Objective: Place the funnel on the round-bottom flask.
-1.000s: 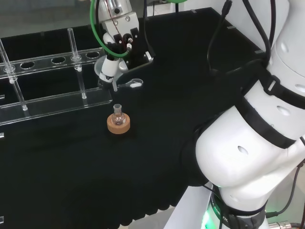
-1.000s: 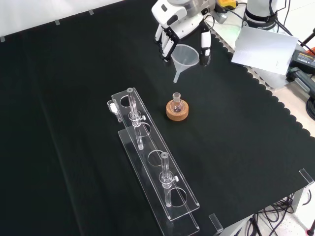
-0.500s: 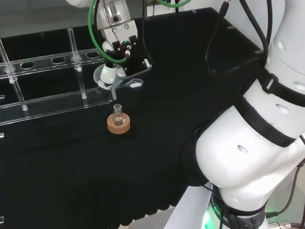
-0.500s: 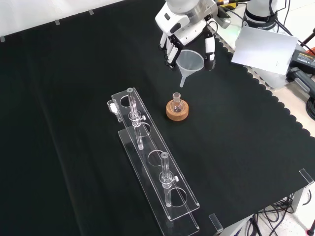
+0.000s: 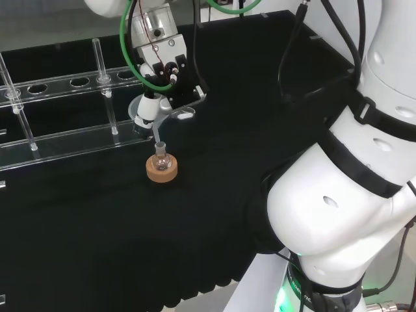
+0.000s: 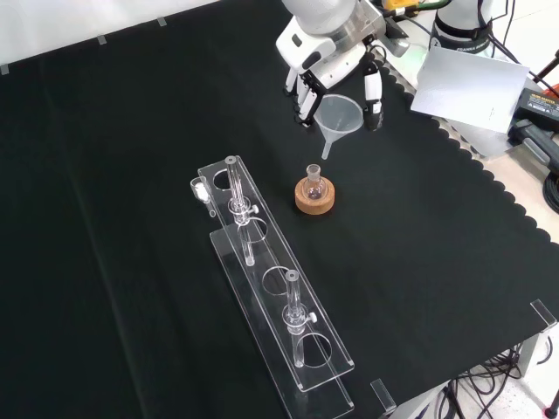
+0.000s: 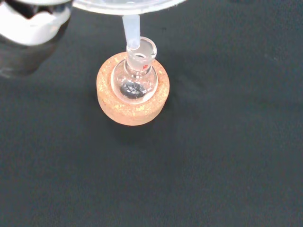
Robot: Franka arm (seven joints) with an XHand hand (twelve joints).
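Funnel [image 6: 339,116] stem just above flask [image 7: 137,80] mouth

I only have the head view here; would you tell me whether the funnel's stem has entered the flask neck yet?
Observer: Not yet. In the wrist view the tip of the funnel sits at the rim of the round-bottom flask, still outside the neck.
Operator: Thank you. How is the hand holding it?
Observer: In the front view the hand has its fingers curled round the funnel's cone.
Operator: Is the flask seated properly?
Observer: Yes, the wrist view shows it upright and centred in the cork ring.
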